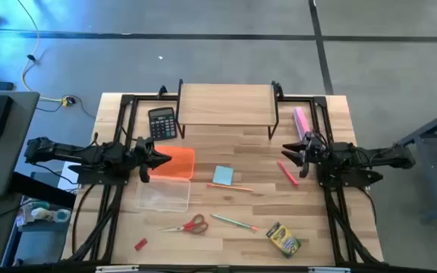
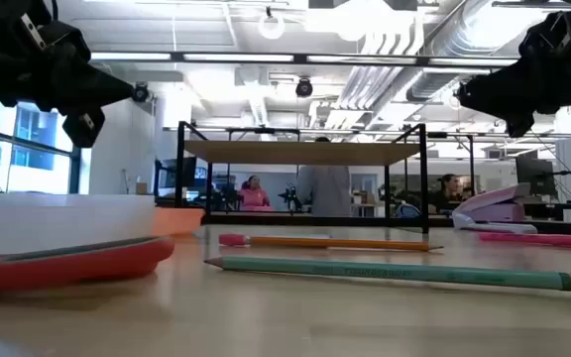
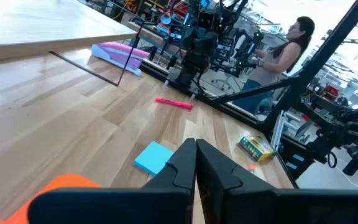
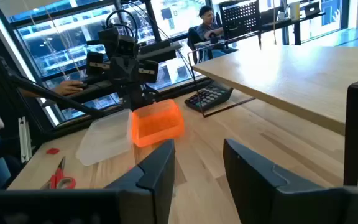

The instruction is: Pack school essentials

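Fingers (image 3: pixel 194 163) on my left arm are pressed shut, empty, over the orange box (image 1: pixel 174 162); the right gripper's (image 4: pixel 197 163) stand narrowly apart, empty, near the pink-red pen (image 1: pixel 287 171). I see the blue notepad (image 1: pixel 223 175), scissors (image 1: pixel 188 224), pencils (image 1: pixel 234 221) and crayon box (image 1: pixel 283 239) loose on the worktop (image 1: pixel 332 129).

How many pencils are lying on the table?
2: an orange pencil just in front of the blue notepad, and a green pencil nearer the front edge, between the scissors and crayon box.
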